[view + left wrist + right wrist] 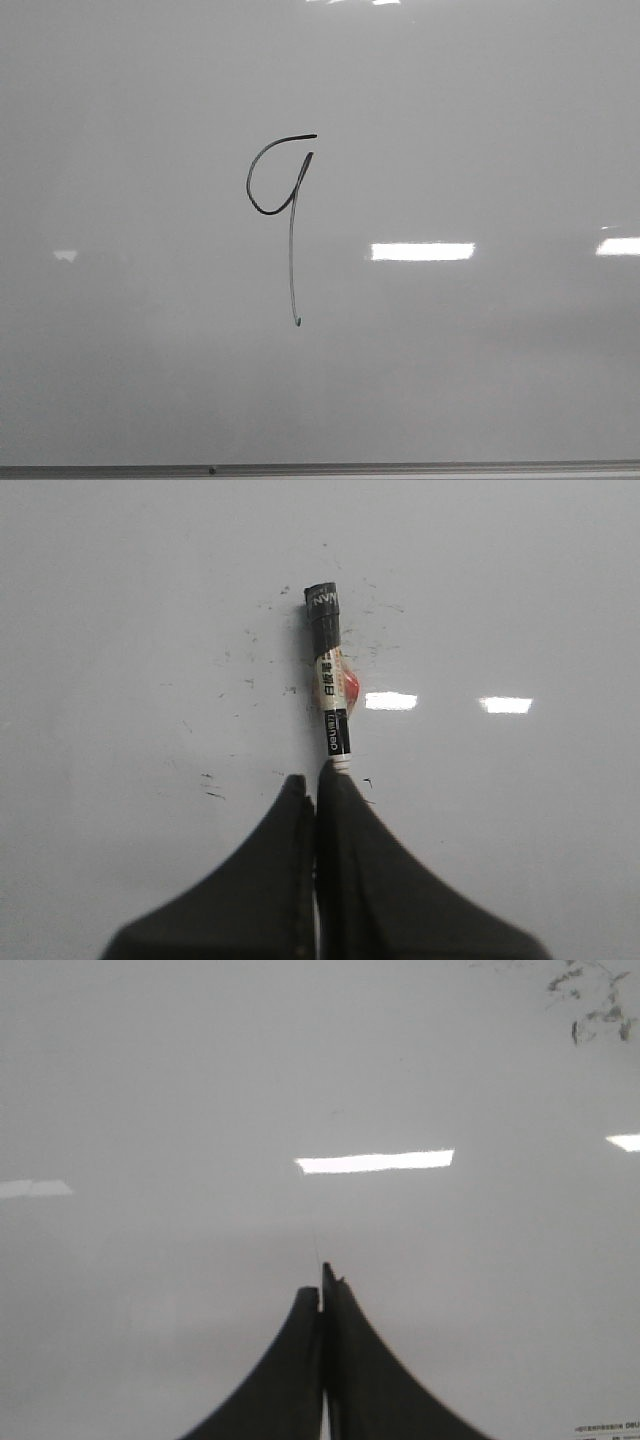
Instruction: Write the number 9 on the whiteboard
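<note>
Your number 9 (282,215) sits a little left of centre in the front view, drawn in thin black line: an open loop with a flat top stroke at upper right, and a long straight tail running down to a small hook at the bottom. It lies on the whiteboard (480,380), which fills the frame; the metal strip (400,468) runs along the bottom edge. Bright rectangular light reflections (423,251) show right of the tail, level with its middle.

In the left wrist view, your left gripper (317,785) is clenched on a marker (332,675). The marker's black-and-white labelled barrel sticks out past the fingertips, toward the upper middle of the frame, with a red patch on its side. Small black flecks (245,683) dot the board around it.

In the right wrist view, your right gripper (321,1290) has its fingers pressed together, nothing between them. Dark smudges (590,1000) mark the board in the upper right corner.
</note>
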Controlling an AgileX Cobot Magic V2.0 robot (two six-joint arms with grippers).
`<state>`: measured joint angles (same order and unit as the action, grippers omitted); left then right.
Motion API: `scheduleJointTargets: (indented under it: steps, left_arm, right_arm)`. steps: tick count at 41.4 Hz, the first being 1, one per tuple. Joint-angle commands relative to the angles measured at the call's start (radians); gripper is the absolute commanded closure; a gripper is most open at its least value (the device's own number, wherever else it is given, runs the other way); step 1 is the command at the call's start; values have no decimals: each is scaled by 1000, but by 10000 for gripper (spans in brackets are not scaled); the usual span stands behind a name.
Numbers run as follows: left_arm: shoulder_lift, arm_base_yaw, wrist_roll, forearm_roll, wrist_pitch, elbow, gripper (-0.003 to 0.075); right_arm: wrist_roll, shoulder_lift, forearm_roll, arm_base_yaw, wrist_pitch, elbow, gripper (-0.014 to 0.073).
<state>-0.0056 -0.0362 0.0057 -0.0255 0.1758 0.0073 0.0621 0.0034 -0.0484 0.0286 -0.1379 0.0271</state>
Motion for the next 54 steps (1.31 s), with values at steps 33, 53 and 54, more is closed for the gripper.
scheduleJointTargets:
  steps: [33, 53, 54]
  left_arm:
    - [-19, 0, -6, -6, -84, 2, 739]
    - [-19, 0, -6, -6, -84, 2, 739]
    - [-19, 0, -6, -6, -84, 2, 739]
  right_arm:
    - [2, -32, 17, 6, 37, -3, 664]
    - [2, -32, 17, 6, 37, -3, 664]
    - [2, -32, 17, 6, 37, -3, 664]
